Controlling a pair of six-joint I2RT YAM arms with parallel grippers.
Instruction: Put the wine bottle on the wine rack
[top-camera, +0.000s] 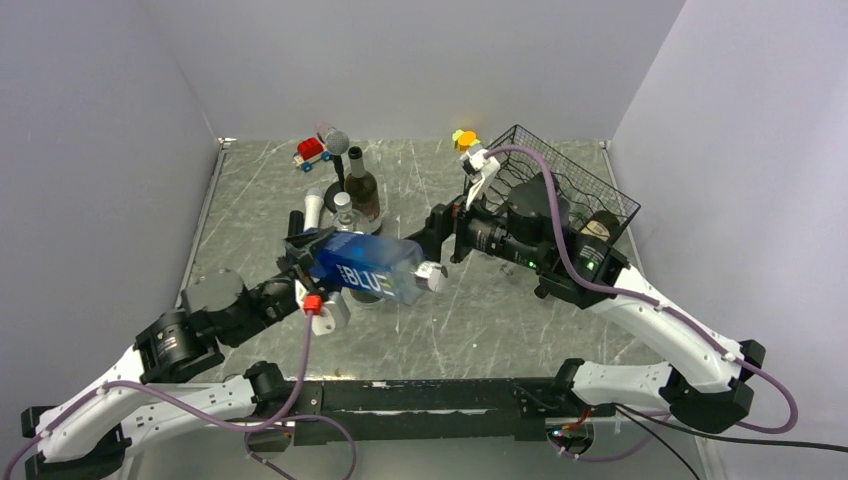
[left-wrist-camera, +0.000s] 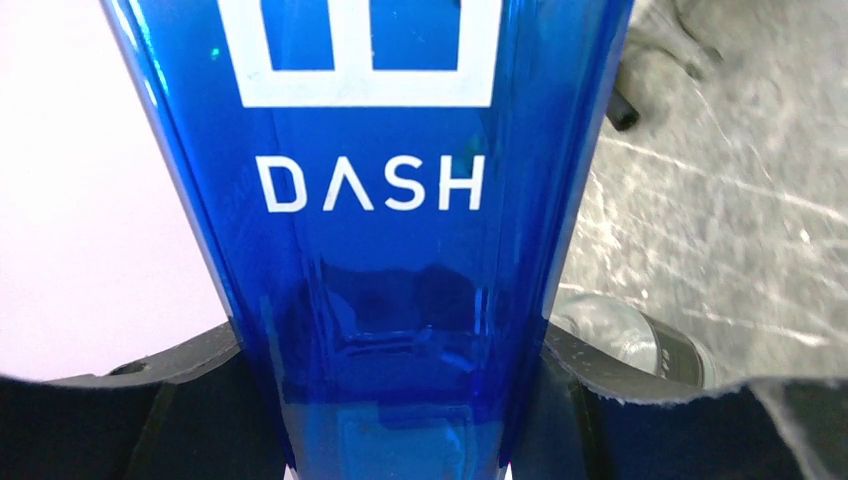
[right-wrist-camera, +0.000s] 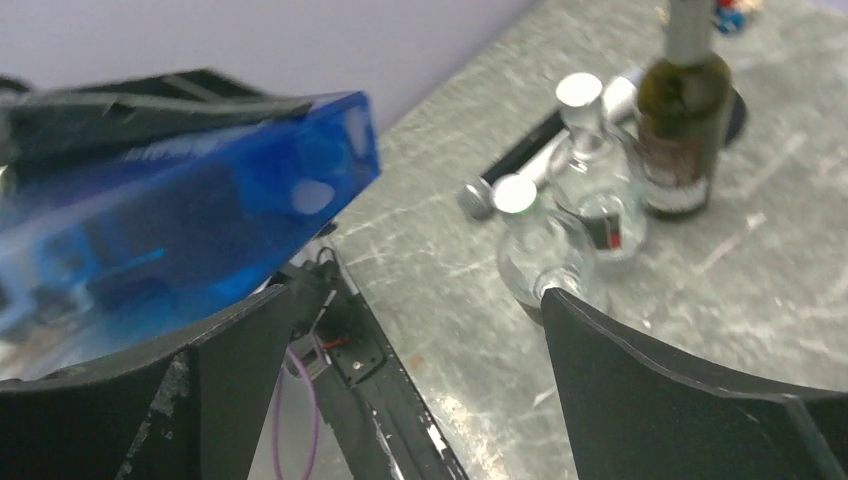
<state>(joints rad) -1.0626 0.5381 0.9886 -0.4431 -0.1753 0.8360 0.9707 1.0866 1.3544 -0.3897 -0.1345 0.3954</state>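
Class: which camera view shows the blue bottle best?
Top external: the whole bottle shows, lying sideways in the left gripper. Left wrist crops it to its lettering; right wrist shows one blurred end.

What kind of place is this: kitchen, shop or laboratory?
Likely a robot test cell: plain walls enclose a marbled table, with the left arm and right arm bolted at its edge.
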